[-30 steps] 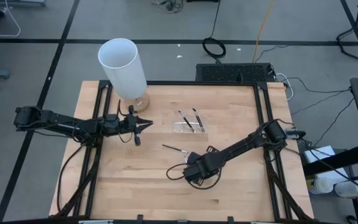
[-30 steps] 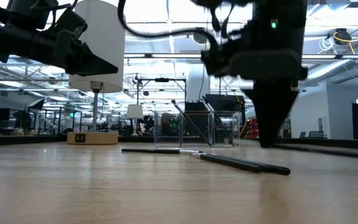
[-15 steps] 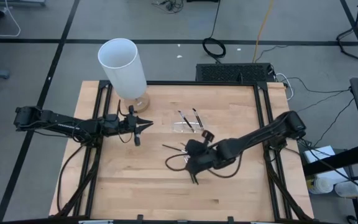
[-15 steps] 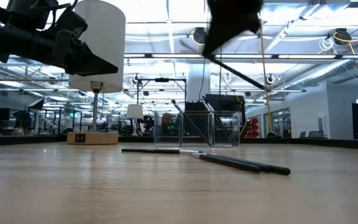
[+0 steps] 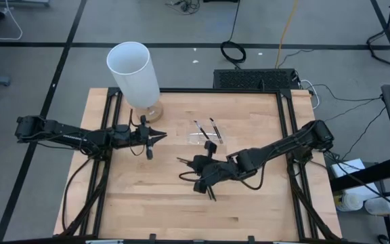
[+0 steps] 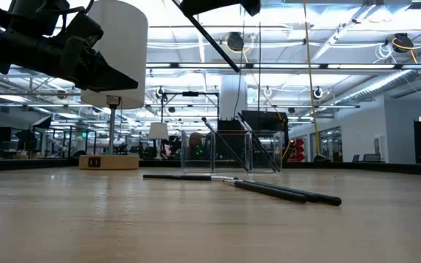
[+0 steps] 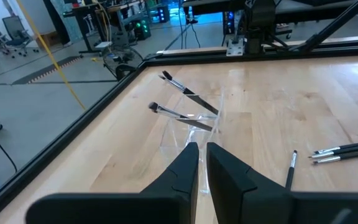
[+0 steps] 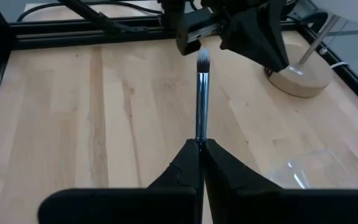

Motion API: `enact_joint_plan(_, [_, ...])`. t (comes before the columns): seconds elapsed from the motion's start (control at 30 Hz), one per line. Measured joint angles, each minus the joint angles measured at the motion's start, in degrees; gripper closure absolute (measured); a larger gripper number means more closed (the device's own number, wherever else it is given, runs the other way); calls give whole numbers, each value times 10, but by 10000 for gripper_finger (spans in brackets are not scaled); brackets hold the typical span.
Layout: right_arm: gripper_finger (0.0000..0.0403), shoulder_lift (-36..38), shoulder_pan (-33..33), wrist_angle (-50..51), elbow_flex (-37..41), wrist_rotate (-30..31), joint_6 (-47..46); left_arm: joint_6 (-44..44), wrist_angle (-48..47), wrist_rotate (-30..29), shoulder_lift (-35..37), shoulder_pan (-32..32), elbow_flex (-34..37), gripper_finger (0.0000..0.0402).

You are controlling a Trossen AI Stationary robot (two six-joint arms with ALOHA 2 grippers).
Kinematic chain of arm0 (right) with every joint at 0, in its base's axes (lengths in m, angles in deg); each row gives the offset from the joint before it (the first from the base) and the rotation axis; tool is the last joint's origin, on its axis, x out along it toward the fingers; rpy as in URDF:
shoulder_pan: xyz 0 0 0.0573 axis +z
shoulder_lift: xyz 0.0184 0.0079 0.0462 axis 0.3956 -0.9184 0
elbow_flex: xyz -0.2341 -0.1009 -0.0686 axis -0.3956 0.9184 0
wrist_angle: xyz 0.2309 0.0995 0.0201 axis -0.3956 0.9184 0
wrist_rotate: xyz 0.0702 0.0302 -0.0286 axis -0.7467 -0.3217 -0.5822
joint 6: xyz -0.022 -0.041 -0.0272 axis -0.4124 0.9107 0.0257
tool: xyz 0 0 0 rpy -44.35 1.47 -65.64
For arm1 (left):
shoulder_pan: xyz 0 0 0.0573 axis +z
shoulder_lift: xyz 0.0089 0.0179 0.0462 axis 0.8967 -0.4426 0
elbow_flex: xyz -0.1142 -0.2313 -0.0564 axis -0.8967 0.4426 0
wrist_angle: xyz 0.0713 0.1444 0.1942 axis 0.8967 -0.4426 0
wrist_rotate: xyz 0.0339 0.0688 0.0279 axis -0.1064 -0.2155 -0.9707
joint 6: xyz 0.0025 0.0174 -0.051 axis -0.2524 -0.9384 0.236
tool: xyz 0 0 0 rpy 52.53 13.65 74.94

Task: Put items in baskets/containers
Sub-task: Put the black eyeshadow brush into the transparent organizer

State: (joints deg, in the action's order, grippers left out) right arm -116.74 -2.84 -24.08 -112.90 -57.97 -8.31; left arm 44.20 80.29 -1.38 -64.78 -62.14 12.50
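Note:
My right gripper [image 8: 201,144] hangs above the table's middle [image 5: 202,177], shut on one brush [image 8: 201,93] with a dark handle and silvery ferrule. The clear tray [image 5: 205,138] lies just beyond it, and two brushes [image 7: 188,96] rest slanted in it, their tips over its rim. Other brushes [image 6: 283,191] lie flat on the wood beneath the gripper. My left gripper [image 7: 202,163] waits left of the tray, raised, slightly open and holding nothing. My right gripper pinches the brush between its two fingers, right behind the silvery ferrule [image 8: 199,135]. The bristle head [image 8: 204,59] sticks out ahead toward my left arm. The handle [image 6: 214,44] slants down behind the fingers. The brush is lifted clear of the table.
A tall white cylinder [image 5: 134,68] on a wooden base [image 5: 153,112] stands at the far left, close to my left gripper. A black frame [image 5: 283,115] runs along the table's edges. Bare wood [image 5: 154,203] fills the near half.
My right gripper has risen from the table with the brush and tipped from pointing down to nearly level, drifting a little toward the tray and my left arm. The brush has been lifted clear of the wood and now slants in the air.

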Motion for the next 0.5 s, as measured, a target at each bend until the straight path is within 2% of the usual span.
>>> enact_joint_plan(0.17, [403, 0, -7, -7, 0, 0, 22, 0, 0, 0, 0, 0, 0, 360])
enact_joint_plan(0.27, [403, 0, -17, -56, 0, -6, 70, 0, 0, 0, 0, 0, 0, 360])
enact_joint_plan(0.5, [403, 0, -77, -178, 0, -94, 158, 0, 3, 0, 0, 0, 0, 360])
